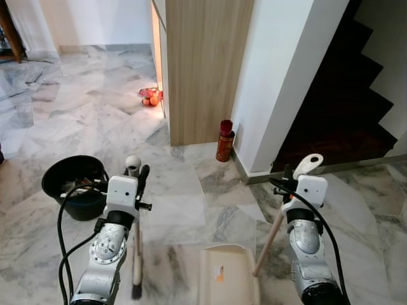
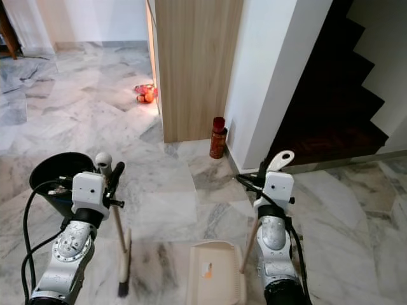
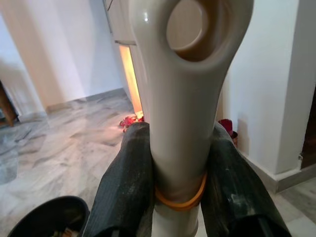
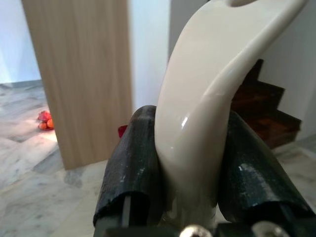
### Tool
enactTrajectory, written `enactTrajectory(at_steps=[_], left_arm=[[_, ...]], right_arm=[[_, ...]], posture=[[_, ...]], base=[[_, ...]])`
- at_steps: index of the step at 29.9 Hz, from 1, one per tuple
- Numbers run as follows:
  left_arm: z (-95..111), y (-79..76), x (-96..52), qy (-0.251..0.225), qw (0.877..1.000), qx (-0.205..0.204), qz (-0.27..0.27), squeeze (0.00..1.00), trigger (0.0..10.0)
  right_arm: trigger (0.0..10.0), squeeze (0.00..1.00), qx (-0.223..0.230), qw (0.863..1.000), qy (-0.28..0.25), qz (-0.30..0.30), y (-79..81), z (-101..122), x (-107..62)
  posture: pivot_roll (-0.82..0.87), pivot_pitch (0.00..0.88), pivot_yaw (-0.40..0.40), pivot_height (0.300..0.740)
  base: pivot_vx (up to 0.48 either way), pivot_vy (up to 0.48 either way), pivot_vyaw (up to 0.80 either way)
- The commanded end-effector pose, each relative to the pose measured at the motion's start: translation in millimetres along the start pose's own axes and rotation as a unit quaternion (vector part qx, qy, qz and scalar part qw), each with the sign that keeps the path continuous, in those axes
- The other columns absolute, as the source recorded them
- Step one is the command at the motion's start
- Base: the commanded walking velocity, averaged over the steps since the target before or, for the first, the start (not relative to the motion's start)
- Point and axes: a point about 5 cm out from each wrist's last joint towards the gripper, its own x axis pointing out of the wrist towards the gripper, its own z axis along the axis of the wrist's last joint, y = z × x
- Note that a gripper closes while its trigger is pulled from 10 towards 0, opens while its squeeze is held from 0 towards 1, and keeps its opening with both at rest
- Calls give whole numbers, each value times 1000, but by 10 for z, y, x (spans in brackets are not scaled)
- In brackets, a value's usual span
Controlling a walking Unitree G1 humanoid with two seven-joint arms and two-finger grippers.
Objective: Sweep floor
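Nearest, at six o'clock on the marble floor (image 1: 191,190), lies the cream dustpan (image 1: 229,274), its wooden pole rising toward one o'clock into the right end effector (image 1: 287,181), whose black fingers (image 4: 133,168) are clamped on the pole's cream grip (image 4: 207,108); at seven o'clock the left end effector (image 1: 141,175) is closed around the cream handle of the broom (image 1: 136,254), bristles touching the floor; a black bucket (image 1: 75,184) sits at nine o'clock beside the left arm; a red bottle (image 1: 225,141) stands at twelve o'clock against the wooden panel (image 1: 203,63); orange-red items (image 1: 151,96) lie farther off at eleven o'clock; dark stairs (image 1: 343,95) climb at two o'clock.
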Motion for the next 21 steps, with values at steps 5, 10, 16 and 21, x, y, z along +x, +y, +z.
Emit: enactTrajectory(at_steps=[5,10,16,21], left_arm=[[78,-13,46,-23,1000,2,-1,0,10000],[76,-18,54,-23,1000,2,-2,0,10000],[76,-21,60,-22,1000,1,-2,0,10000],[69,-29,65,-20,1000,11,-5,0,10000]], right_arm=[[10000,0,-6,1000,-27,-5,-25,92,45],[10000,0,7,1000,-13,-19,-47,63,52],[10000,0,-11,1000,-19,-10,-31,74,53],[10000,0,-13,1000,-19,-8,-20,79,56]], posture=[[132,22,-65,740],[130,20,-62,740],[131,20,-64,740],[132,19,-65,740]], base=[[0,0,0],[0,0,-625],[0,0,-782],[0,0,-788]])
